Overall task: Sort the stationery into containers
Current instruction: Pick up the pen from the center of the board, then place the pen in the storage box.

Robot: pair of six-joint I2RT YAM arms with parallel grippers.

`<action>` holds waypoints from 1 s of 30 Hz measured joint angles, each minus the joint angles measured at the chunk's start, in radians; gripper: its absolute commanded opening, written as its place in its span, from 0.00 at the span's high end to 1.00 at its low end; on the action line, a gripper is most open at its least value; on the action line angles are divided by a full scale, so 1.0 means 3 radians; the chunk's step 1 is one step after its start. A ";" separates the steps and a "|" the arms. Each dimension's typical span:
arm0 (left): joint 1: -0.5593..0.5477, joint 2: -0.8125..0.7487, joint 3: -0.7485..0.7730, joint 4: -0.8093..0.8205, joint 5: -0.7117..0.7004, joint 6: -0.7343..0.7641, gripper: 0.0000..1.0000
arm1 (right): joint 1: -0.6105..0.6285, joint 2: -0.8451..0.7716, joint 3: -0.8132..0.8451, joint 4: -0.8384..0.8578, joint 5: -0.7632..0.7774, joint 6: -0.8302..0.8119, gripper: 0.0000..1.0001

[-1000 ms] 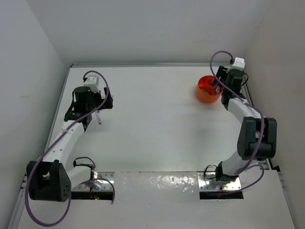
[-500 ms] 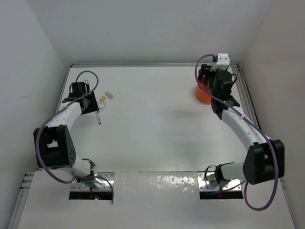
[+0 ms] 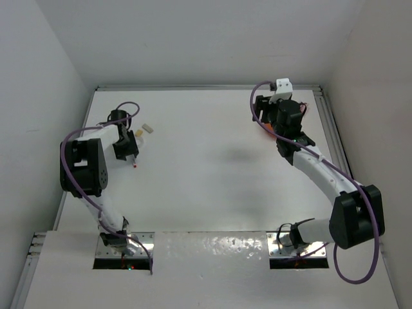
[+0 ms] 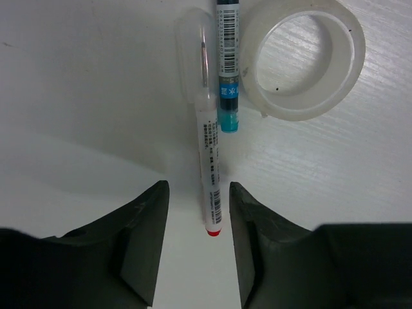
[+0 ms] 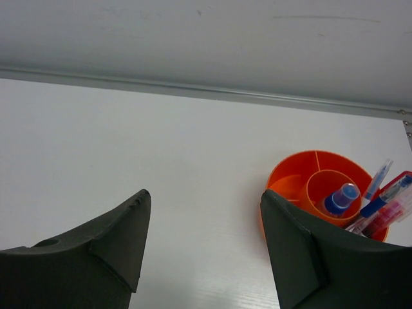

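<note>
Pen (image 4: 211, 167), white with a red tip, lies on the tabletop (image 4: 77, 77). Its red end sits between the left jaws, which are parted with a gap on each side. 1 blue pen (image 4: 228, 64) and a tape ring (image 4: 302, 111) lie just beside it. The right jaws are released and empty; the tub (image 5: 290, 177) beyond them holds a bottle (image 5: 341, 198).

orange tub (image 5: 278, 188), red-tipped clear pen (image 4: 210, 174), teal pen (image 4: 228, 111)

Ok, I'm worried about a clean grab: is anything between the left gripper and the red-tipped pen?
Nothing visible: the left gripper straddles the red-tipped pen. A blue pen and a tape ring lie beside it, beyond the fingers.
</note>
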 measured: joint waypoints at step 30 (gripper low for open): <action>-0.0134 -0.1860 -0.0306 0.0740 0.0829 0.1024 1.00 | 0.0317 0.0086 0.0482 -0.0301 -0.1061 0.0252 0.31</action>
